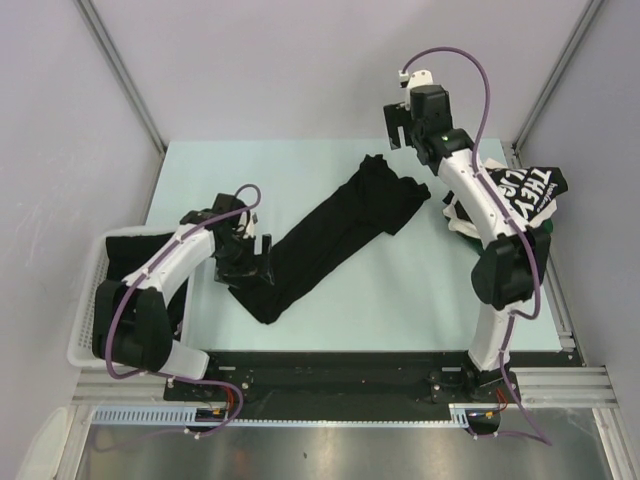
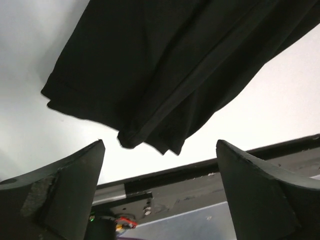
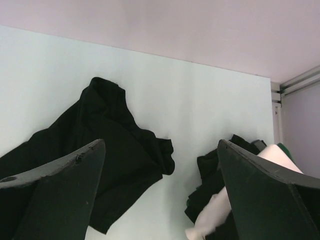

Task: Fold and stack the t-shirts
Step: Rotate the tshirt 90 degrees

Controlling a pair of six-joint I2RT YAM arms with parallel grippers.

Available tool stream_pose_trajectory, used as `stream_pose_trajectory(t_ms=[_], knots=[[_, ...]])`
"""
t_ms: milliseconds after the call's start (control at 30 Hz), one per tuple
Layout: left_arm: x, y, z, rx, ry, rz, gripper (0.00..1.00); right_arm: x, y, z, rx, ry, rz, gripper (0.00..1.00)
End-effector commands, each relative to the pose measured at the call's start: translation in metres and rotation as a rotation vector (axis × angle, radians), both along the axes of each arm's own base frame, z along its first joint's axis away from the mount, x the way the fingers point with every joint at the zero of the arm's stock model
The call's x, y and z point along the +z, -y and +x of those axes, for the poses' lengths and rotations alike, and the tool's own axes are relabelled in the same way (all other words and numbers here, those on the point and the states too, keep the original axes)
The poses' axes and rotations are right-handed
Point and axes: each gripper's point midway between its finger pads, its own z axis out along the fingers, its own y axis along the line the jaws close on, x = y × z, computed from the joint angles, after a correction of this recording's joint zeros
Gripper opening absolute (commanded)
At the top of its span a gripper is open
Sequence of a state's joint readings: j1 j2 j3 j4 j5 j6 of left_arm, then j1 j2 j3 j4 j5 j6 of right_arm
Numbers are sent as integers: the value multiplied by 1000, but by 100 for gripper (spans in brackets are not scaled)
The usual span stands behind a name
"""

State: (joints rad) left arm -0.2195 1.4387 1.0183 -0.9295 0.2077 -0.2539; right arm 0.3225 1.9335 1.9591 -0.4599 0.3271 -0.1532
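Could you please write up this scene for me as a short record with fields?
Shirt in work: black shirt, lying as a long diagonal strip on the table
Left hand: open, empty, at the strip's near end
Right hand: open, empty, near its far end
Pile: at the table's right edge, lettered shirt on top
Basket: left of the table, dark cloth inside

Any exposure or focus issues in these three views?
Top external: evenly lit, sharp, but the black t-shirt loses fold detail. Left wrist: table washed out, near-white; left hand's fingers soft. Right wrist: right hand's fingers sharp up close, shirt crisp.
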Motion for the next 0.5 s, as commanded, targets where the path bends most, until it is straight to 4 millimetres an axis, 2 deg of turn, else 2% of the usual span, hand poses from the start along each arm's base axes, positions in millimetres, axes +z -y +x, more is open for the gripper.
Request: stream_pose_trajectory(t_ms=[0,100,267,300,467], knots=[[11,6,34,65,148,-8,99,31,14,-25,-14,71,-13,100],[23,1,56,86,210,33,100,37,19,-37,-16,82,-12,100],[15,-18,77,78,178,182,100,38,24,-50,-11,89,-16,100],[7,-19,78,66,152,196,99,38,24,-51,-11,93,-14,100],[-6,-24,77,60,101,236,99,44,30,-59,-15,110,-14,100]])
